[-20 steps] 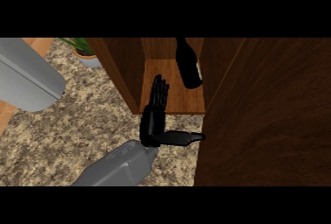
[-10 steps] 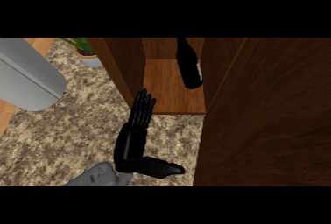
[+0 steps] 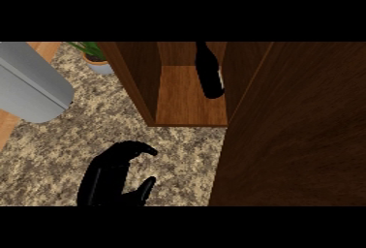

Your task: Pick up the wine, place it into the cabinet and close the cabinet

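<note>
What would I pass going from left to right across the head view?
Big grey rounded object → small potted green plant → black hand on the speckled counter → open wooden cabinet's left wall → dark wine bottle inside it → large brown wooden door panel.

A speckled beige granite tabletop [image 3: 178, 145] fills the frame's middle — a grey rounded appliance [image 3: 28, 82] upper left, a potted plant [image 3: 93, 55] (green leaves) beside it.

I see a speckled granite counter [image 3: 71, 145]. On it stands an open wooden cabinet [image 3: 143, 77], and on its shelf [image 3: 186, 104] the dark wine [image 3: 209, 72] sits. A potted plant [image 3: 94, 59] and a grey cylinder [image 3: 28, 85] also rest on the counter.
</note>
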Motion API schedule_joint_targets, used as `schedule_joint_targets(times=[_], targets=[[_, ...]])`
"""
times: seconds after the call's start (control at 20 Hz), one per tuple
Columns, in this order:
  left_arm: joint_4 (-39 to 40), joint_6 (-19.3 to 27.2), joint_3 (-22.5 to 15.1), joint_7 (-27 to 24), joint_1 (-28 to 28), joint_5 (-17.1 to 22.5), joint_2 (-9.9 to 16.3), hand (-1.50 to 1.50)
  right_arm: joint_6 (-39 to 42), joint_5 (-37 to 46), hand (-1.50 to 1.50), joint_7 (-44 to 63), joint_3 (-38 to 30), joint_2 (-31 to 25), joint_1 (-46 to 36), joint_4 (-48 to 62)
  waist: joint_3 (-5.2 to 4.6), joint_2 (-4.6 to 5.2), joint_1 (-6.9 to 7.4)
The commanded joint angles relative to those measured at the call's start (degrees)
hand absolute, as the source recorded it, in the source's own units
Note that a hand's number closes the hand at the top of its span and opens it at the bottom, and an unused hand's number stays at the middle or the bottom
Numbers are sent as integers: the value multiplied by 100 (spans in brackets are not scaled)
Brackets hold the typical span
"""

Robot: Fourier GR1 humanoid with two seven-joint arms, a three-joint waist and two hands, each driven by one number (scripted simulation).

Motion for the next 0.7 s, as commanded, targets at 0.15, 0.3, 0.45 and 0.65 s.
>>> schedule_joint_targets(times=[0.15, 0.3, 0.45, 0.65], targets=[[-864, -686, 371, -149, 1059, 112, 1114, 150, -104, -602, 150, 730, 941, 238, 174, -670, -9, -11, 45], [-1108, -773, 637, -282, 1498, 152, 1414, 150, 27, -500, 150, 544, 1331, 321, 441, -726, -4, -9, 15], [-1050, -1122, 1079, -464, 1784, 295, 1722, -150, -232, -196, 150, 1004, 2044, 512, 94, -744, -11, -7, 31], [-1208, -1465, 1595, -443, 2150, 699, 2179, -150, -735, 519, 150, 1379, 3320, 900, -184, -828, -16, -36, 25]])
